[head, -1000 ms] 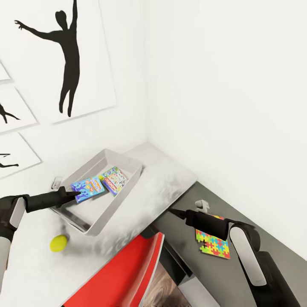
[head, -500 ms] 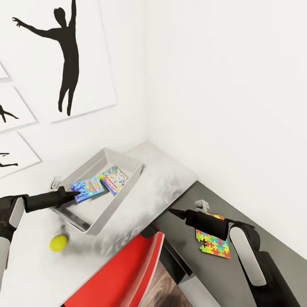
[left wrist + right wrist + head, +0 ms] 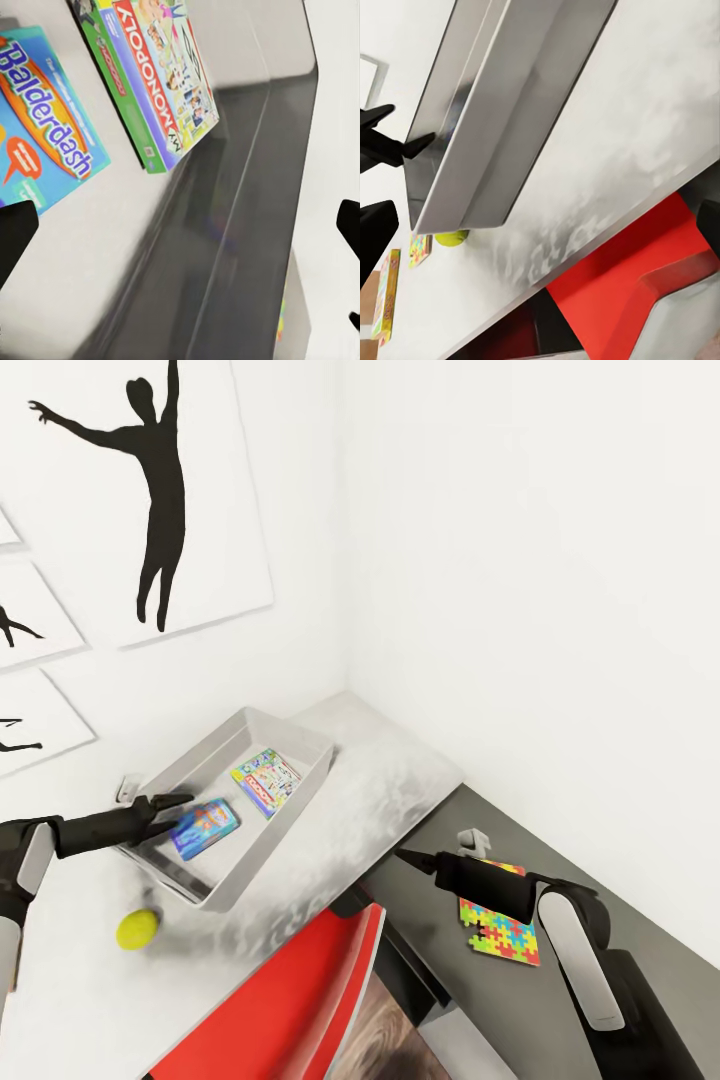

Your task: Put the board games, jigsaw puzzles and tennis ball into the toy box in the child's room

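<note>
The grey toy box (image 3: pixel 287 828) stands on the light table (image 3: pixel 385 785) by the wall. Two board games lie inside it: a blue Balderdash box (image 3: pixel 205 827) (image 3: pixel 41 127) and a Monopoly box (image 3: pixel 266 781) (image 3: pixel 157 75). My left gripper (image 3: pixel 178 812) (image 3: pixel 180 240) hovers open at the box's near end, just beside the blue game and holding nothing. The tennis ball (image 3: pixel 138 928) (image 3: pixel 451 238) rests on the table outside the toy box. A jigsaw puzzle (image 3: pixel 498 932) lies on the lower dark section under my right arm. My right gripper (image 3: pixel 403 856) (image 3: pixel 540 232) is open and empty.
A red chair (image 3: pixel 300 1000) sits tucked against the table's front edge between my arms. Black silhouette pictures (image 3: pixel 150 490) hang on the wall behind the toy box. In the right wrist view a yellow-edged flat box (image 3: pixel 386 300) lies further along the table.
My left gripper has opened and let go of the blue game, which has dropped flat into the toy box. The right arm has stayed put.
</note>
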You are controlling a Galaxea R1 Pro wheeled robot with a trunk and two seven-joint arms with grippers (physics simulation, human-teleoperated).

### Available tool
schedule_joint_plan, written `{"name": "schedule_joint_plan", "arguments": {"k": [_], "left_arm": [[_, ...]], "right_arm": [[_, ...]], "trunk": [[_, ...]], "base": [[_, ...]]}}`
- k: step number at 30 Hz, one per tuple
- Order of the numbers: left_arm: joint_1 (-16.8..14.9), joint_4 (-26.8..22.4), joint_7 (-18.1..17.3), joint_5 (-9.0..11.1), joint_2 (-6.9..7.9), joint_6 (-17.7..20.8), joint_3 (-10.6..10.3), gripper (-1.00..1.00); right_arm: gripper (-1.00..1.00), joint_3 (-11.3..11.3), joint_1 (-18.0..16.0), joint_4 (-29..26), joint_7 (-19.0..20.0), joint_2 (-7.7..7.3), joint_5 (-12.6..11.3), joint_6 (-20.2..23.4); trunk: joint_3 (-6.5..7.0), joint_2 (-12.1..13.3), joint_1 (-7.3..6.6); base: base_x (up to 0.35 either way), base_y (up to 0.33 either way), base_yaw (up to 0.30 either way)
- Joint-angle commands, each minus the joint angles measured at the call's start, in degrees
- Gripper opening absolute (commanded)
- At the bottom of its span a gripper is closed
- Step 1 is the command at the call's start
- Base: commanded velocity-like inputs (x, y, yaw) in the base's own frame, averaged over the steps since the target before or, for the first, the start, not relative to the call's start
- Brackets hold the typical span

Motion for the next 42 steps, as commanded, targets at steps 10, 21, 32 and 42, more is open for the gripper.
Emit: {"name": "schedule_joint_plan", "arguments": {"k": [10, 21, 32, 42], "left_arm": [[0.06, 0.02, -10.7, 0.68, 2.56, 0.27, 1.36, 1.0], [2.99, -0.22, -26.37, 0.48, 8.44, -0.83, 1.39, 1.0], [11.51, -0.17, -36.46, 0.98, 13.79, -9.03, 1.57, 1.0], [19.81, -0.2, -36.46, 5.76, 16.46, -14.26, 4.12, 1.0]], "right_arm": [[1.0, 0.0, 0.05, -0.06, 0.46, -0.06, 0.39, 0.11], [1.0, 0.08, 0.12, -0.09, 2.96, -0.2, 0.36, -1.3], [1.0, -0.4, 0.15, -0.04, 6.59, -0.27, 0.48, -2.52], [1.0, -0.35, 0.19, -0.02, 6.8, -0.12, 0.45, -2.63]], "trunk": [[0.28, -0.1, 0.03], [1.1, -0.1, 0.03], [1.94, -0.1, 0.03], [2.7, -0.1, 0.03]], "base": [[0.0, 0.0, -0.08], [0.0, 0.0, -0.172], [0.0, 0.0, -0.177], [-0.005, 0.014, -0.177]]}}
